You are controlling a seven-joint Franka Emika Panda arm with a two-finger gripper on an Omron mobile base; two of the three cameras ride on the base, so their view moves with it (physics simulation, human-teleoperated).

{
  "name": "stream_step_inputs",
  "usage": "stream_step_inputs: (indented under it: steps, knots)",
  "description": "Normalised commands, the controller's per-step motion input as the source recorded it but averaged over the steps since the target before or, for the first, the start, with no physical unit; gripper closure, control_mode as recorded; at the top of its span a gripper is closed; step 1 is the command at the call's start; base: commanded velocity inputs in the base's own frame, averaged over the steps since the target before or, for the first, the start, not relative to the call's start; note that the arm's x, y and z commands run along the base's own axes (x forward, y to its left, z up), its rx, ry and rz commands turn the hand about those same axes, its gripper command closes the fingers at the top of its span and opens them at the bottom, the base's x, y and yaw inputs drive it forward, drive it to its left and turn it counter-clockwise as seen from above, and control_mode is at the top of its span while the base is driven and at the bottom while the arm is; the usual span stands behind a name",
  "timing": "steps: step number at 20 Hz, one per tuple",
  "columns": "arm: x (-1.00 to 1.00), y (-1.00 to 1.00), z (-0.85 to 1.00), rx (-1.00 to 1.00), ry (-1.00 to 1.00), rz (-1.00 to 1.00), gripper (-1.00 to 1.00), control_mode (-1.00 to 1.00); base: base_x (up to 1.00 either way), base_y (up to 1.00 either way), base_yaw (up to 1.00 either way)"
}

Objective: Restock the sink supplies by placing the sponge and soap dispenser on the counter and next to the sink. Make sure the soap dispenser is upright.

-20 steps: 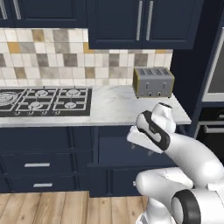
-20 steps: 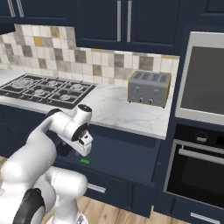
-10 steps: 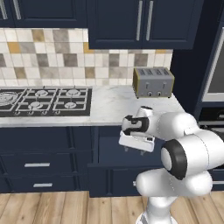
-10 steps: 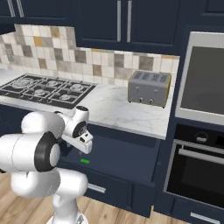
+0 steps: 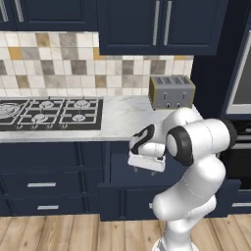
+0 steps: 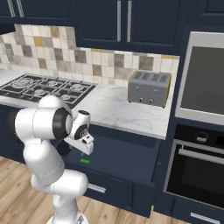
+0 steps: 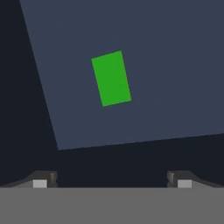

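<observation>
The sponge [image 7: 111, 78] lies flat, green side up, on the floor of an open navy drawer [image 7: 175, 87]. It also shows as a small green patch [image 6: 85, 161] in the right base view. My gripper [image 7: 109, 180] hangs above it, pointing down into the drawer, open, with nothing between its widely spread fingertips [image 7: 43, 179]. From the base cameras, the gripper [image 5: 146, 164] [image 6: 85, 146] sits just below the edge of the counter [image 5: 122, 117]. The soap dispenser and the sink are out of view.
A silver toaster [image 5: 171, 91] [image 6: 148, 88] stands at the back of the marble counter [image 6: 118, 111]. A black gas stovetop [image 5: 49, 112] lies to the left. A built-in oven [image 6: 201, 166] is on the right. The open drawer [image 6: 131, 162] juts out under the counter edge.
The arm has swung its elbow round. The hand has shifted slightly left and down over the open drawer. The jaws have stayed open.
</observation>
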Motion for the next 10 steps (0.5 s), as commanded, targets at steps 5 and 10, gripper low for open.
stream_step_inputs:
  steps: [5, 10]
  knots:
    - [0.38, 0.02, -0.26, 0.00, 0.03, 0.00, -1.00, -1.00, 0.00, 0.00, 0.00]
    - [0.30, 0.00, -0.18, 0.00, 0.02, 0.00, -1.00, -1.00, 0.00, 0.00, 0.00]
